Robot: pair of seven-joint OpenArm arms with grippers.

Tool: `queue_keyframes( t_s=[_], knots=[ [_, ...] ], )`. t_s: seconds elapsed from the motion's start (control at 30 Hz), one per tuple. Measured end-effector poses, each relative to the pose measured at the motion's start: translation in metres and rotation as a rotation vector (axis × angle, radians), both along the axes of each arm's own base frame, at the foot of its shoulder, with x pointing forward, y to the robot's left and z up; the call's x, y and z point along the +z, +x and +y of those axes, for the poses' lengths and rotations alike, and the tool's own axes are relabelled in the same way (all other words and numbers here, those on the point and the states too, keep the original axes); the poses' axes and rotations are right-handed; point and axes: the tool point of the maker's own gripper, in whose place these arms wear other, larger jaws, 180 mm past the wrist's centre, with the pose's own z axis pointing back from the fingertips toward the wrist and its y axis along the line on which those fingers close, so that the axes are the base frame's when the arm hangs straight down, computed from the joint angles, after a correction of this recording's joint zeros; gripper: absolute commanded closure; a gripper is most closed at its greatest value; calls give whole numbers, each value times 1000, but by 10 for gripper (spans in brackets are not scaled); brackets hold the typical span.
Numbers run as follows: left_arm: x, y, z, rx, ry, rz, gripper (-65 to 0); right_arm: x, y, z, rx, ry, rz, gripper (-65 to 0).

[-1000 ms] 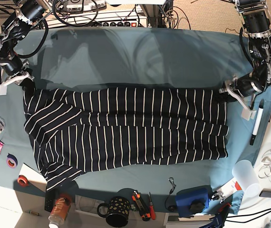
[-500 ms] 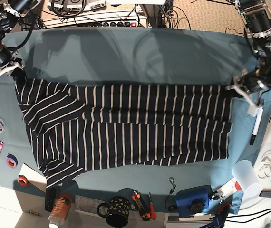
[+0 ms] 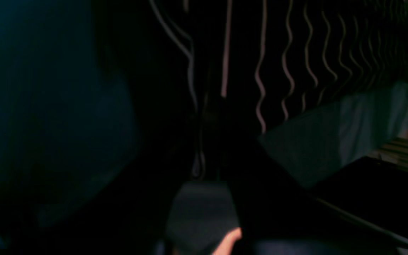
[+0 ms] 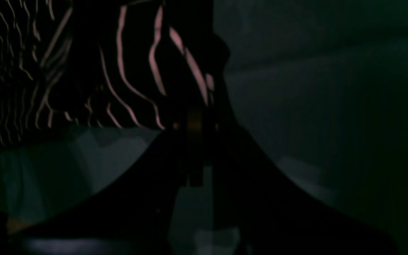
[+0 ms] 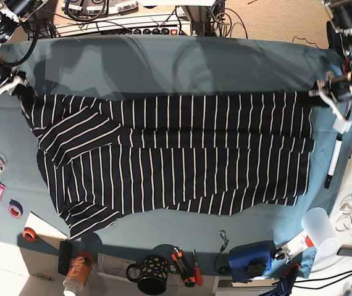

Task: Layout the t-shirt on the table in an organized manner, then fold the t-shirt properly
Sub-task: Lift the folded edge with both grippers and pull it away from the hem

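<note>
STEP: laying out | shirt (image 5: 176,154) lay stretched across the surface (image 5: 182,68), one sleeve folded over | left end effector (image 5: 320,92) clenched on a far corner | right end effector (image 5: 16,83) clenched on the opposite far corner | NEXT: likely lower, release, flatten the sleeve.

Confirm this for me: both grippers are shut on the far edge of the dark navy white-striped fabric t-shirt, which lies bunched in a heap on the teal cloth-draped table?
Not a heap. The base view shows the dark navy white-striped t-shirt stretched out flat across the teal cloth-draped table. The rest holds: the left gripper and right gripper are each shut on its far edge.
</note>
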Motion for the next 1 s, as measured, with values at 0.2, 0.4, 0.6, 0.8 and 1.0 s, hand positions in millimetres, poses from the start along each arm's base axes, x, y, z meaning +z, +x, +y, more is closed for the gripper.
queue_keyframes(
  t_s=[0.2,0.4,0.6,0.8,1.0],
  knots=[
    [-2,-11,-3,-2,-25,13,0,-5,-25,-1,-16,30,27,0],
    [-1,-18,-6,-43,-21,16,0,-9,-39,1,-17,53,43,0],
    [4,-35,4,-93,28,49,0,2,-40,-14,-46,25,27,0],
    [11,-43,11,-128,44,40,0,24,-39,-40,-69,-37,-1,0],
    [9,-49,13,-137,55,50,0,26,-44,-39,-67,-23,-7,0]
  ],
)
